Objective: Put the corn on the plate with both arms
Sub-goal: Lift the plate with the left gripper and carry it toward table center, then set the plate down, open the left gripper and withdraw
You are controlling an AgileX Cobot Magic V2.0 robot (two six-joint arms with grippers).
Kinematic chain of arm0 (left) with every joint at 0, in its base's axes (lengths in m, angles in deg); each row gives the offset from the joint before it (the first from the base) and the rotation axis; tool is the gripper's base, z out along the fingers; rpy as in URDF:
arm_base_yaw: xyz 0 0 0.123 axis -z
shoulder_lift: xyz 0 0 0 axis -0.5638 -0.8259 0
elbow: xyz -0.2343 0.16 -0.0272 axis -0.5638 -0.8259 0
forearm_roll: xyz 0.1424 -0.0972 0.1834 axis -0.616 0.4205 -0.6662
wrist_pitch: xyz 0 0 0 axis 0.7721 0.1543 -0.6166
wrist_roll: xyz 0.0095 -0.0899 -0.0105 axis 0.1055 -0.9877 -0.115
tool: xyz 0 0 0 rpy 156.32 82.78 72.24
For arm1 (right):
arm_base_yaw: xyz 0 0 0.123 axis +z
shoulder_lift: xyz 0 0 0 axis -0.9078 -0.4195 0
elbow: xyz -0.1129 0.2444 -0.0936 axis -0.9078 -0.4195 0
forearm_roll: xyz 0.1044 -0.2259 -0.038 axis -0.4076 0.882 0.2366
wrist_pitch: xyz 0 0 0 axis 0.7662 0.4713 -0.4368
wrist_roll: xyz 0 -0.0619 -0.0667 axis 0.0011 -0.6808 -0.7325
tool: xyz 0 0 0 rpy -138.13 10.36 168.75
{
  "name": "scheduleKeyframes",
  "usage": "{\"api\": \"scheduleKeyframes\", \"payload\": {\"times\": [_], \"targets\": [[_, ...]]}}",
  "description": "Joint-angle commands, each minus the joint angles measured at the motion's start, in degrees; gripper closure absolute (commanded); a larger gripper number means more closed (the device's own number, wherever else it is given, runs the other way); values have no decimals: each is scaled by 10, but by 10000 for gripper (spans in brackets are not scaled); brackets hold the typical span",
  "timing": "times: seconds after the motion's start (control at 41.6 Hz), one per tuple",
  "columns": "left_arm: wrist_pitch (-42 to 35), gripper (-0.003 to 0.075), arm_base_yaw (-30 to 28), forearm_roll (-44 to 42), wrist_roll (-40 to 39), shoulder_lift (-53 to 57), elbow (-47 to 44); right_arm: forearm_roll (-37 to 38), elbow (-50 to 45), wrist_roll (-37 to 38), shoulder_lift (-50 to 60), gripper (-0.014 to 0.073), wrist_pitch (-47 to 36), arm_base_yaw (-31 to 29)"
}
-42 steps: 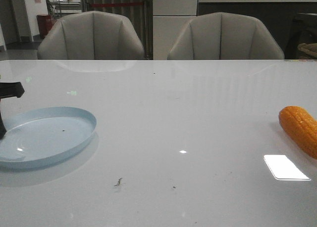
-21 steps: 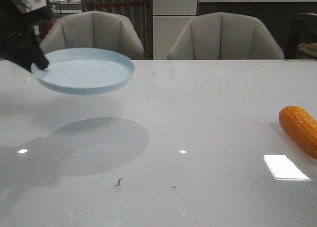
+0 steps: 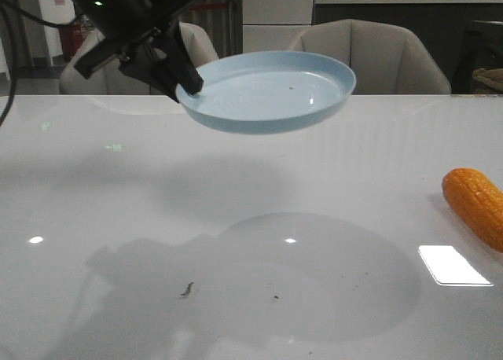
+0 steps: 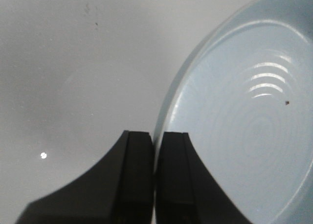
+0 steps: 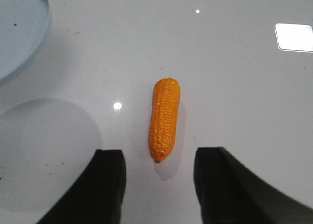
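The pale blue plate [image 3: 267, 91] hangs in the air above the table's middle, slightly tilted, with my left gripper [image 3: 189, 85] shut on its left rim. In the left wrist view both black fingers [image 4: 138, 155] pinch the plate's rim [image 4: 171, 106]. The orange corn [image 3: 475, 205] lies flat on the table at the right edge. My right gripper [image 5: 159, 158] hovers open above the corn [image 5: 165, 118], whose tapered tip points between the fingers without touching them. A part of the plate [image 5: 17, 31] shows in a corner of the right wrist view.
The plate's big shadow [image 3: 314, 273] falls on the glossy white table. Two grey chairs [image 3: 357, 57] stand behind the far edge. A bright light reflection [image 3: 453, 266] lies near the corn. Small dark specks [image 3: 187, 289] mark the table front.
My left gripper has lifted the plate off the table at the left and carried it up and rightward to over the middle. The corn has not moved.
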Motion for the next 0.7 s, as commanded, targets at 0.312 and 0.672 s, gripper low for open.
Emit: {"api": "scheduleKeyframes", "payload": {"times": [0.312, 0.672], "targets": [[9, 617, 51, -77, -64, -53, 18, -7, 19, -4, -3, 156, -35, -4], [37, 591, 52, -138, -66, -84, 17, -7, 19, -4, -3, 156, -35, -4]]}}
